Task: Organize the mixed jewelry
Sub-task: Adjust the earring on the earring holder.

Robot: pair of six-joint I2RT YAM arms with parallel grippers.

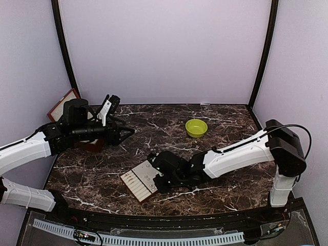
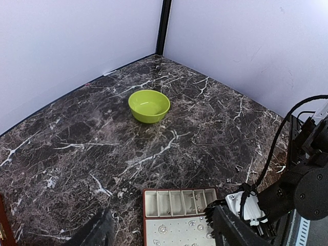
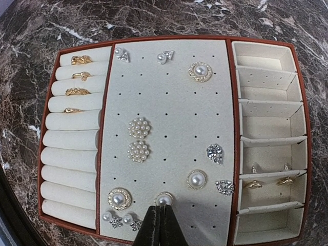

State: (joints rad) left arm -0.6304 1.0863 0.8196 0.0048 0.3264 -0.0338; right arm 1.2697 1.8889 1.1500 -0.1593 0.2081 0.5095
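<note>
Pearly studs (image 3: 139,127), thin gold rings (image 3: 82,60)

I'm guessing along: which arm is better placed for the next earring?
Probably right. The right end effector hangs over the tray, tips at a pearl stud. The left end effector is away from the tray, open.

Robot test booth, blank walls (image 1: 164,51), marble tabletop (image 1: 92,174)

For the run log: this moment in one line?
left gripper: open, empty | right gripper: shut, tips at pearl stud | tray: partly filled
</note>
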